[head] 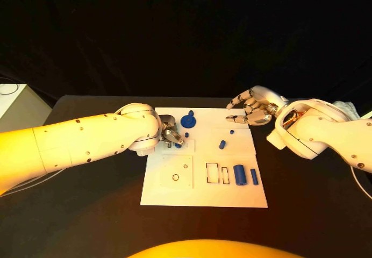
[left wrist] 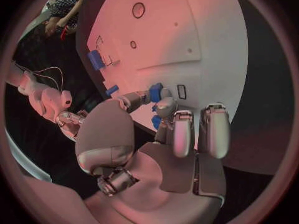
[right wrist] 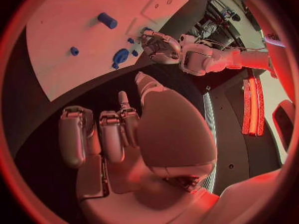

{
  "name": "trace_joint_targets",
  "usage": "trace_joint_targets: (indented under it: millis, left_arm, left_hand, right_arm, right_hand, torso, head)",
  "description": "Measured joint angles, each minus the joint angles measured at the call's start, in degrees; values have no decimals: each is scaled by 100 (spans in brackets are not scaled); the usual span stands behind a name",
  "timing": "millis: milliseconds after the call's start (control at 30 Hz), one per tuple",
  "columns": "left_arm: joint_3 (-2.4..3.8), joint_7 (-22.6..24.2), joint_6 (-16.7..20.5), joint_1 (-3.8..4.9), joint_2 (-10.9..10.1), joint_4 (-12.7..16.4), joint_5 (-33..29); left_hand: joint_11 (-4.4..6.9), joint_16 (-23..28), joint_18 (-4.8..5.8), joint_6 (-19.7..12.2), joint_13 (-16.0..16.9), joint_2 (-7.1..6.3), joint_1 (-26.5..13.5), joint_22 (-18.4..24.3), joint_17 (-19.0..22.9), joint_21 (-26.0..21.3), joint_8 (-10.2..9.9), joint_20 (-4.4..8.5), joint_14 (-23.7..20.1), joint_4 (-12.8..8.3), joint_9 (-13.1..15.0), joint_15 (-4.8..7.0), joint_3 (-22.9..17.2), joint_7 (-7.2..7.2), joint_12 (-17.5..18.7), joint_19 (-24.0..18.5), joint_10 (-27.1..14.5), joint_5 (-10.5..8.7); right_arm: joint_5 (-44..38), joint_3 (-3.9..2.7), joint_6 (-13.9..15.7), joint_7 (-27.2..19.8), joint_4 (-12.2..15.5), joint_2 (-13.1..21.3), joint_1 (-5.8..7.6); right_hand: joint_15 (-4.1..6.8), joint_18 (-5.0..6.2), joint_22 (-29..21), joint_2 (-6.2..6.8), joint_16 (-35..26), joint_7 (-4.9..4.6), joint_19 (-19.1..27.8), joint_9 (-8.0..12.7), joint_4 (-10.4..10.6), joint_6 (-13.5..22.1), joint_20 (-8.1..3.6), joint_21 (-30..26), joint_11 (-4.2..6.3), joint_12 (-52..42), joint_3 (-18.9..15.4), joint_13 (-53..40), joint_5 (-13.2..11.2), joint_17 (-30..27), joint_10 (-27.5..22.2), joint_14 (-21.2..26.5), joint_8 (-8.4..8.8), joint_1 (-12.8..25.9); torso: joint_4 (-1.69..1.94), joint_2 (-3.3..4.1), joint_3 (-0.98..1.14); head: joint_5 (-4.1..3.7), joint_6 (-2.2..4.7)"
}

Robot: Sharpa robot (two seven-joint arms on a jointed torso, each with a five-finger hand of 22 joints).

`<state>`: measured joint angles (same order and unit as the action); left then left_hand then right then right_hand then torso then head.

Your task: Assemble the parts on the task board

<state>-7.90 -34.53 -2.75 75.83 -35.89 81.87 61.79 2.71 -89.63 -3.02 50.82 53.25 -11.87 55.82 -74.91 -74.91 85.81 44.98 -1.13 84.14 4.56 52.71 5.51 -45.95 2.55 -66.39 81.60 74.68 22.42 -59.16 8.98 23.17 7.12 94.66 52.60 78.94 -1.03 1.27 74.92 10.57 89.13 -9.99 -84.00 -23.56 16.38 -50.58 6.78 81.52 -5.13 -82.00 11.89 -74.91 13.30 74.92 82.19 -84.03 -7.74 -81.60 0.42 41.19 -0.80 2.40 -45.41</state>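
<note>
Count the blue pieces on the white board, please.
8: two blue cylinders near right, a blue gear at the far edge, a small blue piece beside it, three small blue pieces mid-board, one blue piece pinched by the left hand. Others may be hidden.

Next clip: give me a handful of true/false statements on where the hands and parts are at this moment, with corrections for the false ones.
1. The left hand is over the board's left far corner, with a small blue part at its fingertips. True.
2. The right hand holds a blue part. False: it holds nothing and sits off the board's far right corner.
3. Two blue cylinders lie side by side near the board's right edge. True.
4. The board is black on a white table. False: the board is white, the table black.
5. A blue disc-shaped part sits near the board's far edge. True.
</note>
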Motion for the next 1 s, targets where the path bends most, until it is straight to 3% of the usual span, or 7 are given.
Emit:
trace_joint_targets:
  millis: [467,1000]
  left_arm:
    - [-6,7,347,-56,-103,151,195]
    - [-5,16,503,-79,-67,181,301]
  left_hand:
    - [-1,0,0,0,0,0,0,0,0,0,15,0,0,0,0,0,0,0,0,0,0,0]
    - [-8,0,-1,0,1,0,0,0,0,0,16,0,0,0,0,0,0,0,1,-1,7,-2]
  right_arm:
    - [-1,0,0,-2,-6,11,0]
    - [-1,0,-1,-3,-15,9,-1]
  right_hand:
    - [0,0,-1,0,0,0,0,0,0,0,0,0,0,0,0,1,0,-1,0,0,0,0]
    - [0,0,-1,0,0,0,0,0,0,0,0,0,0,0,0,-4,0,-1,0,0,0,0]
  torso:
    - [7,-2,1]
    - [-8,-3,1]
  head:
    - [4,-37]
    - [23,-44]
